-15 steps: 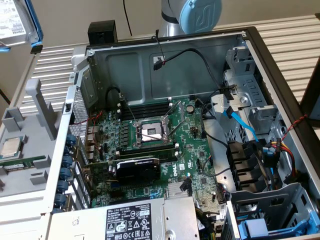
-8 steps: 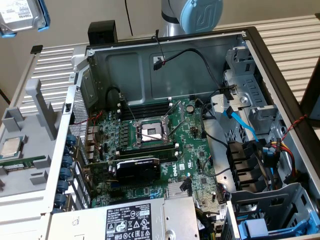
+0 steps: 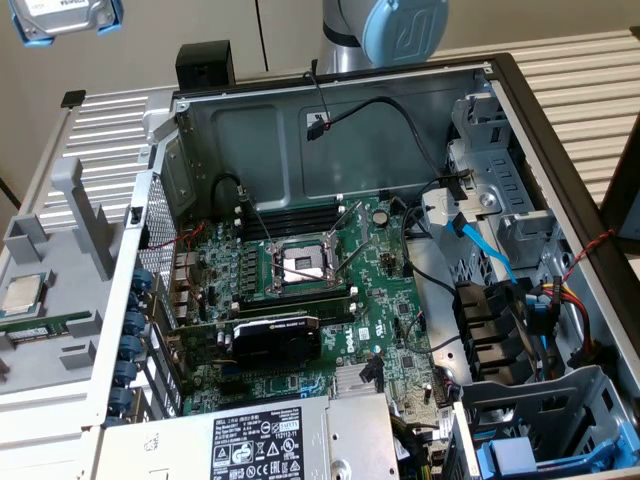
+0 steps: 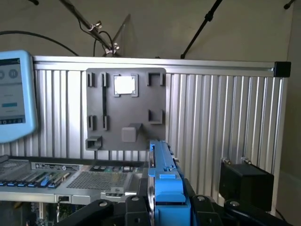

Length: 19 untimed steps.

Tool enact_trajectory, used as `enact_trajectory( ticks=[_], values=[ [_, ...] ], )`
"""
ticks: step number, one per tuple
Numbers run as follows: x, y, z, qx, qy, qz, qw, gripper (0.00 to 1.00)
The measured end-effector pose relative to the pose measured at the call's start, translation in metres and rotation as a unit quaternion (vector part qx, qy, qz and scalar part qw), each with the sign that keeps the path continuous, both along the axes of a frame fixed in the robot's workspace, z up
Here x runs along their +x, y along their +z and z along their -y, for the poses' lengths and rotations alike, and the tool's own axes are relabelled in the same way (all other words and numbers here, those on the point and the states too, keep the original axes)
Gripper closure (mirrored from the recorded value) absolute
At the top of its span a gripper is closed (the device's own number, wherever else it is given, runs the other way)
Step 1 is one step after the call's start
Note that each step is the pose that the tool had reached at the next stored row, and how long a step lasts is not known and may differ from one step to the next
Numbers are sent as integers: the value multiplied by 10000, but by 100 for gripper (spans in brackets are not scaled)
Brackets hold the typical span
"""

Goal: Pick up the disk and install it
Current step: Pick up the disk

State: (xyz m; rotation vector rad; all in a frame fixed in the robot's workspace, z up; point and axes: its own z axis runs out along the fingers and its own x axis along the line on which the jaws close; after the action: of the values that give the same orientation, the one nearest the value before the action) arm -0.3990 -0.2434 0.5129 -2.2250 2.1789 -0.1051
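Pincer (image 4: 167,209) narrow, clamped on disk (image 4: 165,181). Blue carrier sits edge-on between jaws and sticks out fwd.

Exterior view: disk (image 3: 62,16) hangs high at the exterior view's far left, off the worktop (image 3: 590,90) and well apart from case (image 3: 330,110).

Past disk's tip in wrist view: grey holder (image 4: 141,99) w/ CPU (image 4: 124,84) on it.

Judgement: carry phase.
- Grip seems to be on plastic carrier, which may flex. Squeeze firm, not hard.
- Move slow so disk can't twist in jaws.
- Hold disk square to case walls, no tilt.
- Bay (image 3: 545,415) is at case's near right in exterior view.
- Blue cable (image 3: 480,240) and red/yellow wires (image 3: 575,300) lie just beside it. Likely snags, so give them room.
- Can't tell which bay slot is free.
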Motion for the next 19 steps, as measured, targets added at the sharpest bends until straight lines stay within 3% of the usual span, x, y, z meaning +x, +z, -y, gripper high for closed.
enact_trajectory(
  ticks=[11, 14, 19],
  values=[
    [497, 112, 51, 2, 0, 0, 10000, 63],
    [610, 130, 99, 3, 0, 0, 10000, 63],
    [735, 179, 225, 4, 0, -1, 10000, 63]
  ],
)
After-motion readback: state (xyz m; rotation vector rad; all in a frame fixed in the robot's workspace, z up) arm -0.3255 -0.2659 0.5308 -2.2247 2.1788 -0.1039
